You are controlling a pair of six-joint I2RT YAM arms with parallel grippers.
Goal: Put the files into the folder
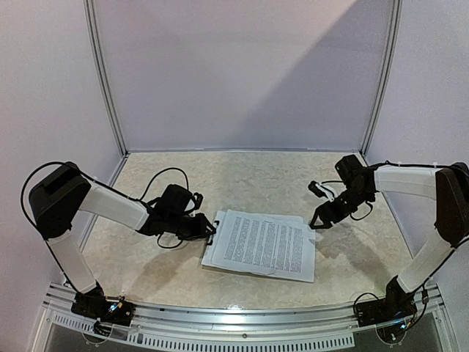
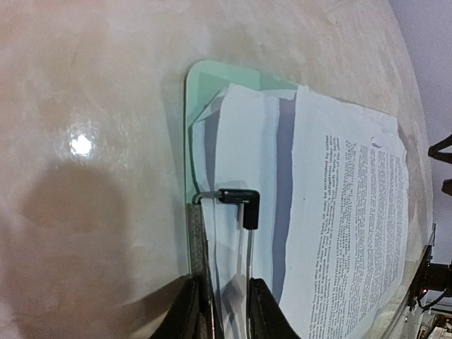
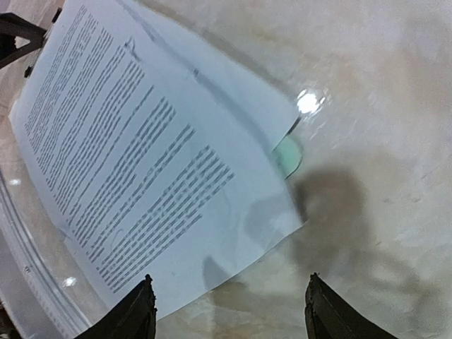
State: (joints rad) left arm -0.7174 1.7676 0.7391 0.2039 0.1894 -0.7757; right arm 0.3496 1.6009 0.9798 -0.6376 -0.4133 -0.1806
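Most of the folder [image 2: 212, 81] out of sight beneath the files [image 2: 353, 212], their print illegibly small and blurred.

files [image 1: 262, 246]: white, black text lines | folder [image 2: 212, 78]: pale mint green | table [image 1: 249, 176]: beige, seemingly marbled

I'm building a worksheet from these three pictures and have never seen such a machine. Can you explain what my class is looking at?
Two robot arms are bolted at the near edge of a table. The wide picture looks down from above and behind them; the other two come from a camera on each wrist. On the table, printed files lie on a pale green folder. The left hand is closed on the folder's clip end. The right hand hangs open by the files' right edge, holding nothing.
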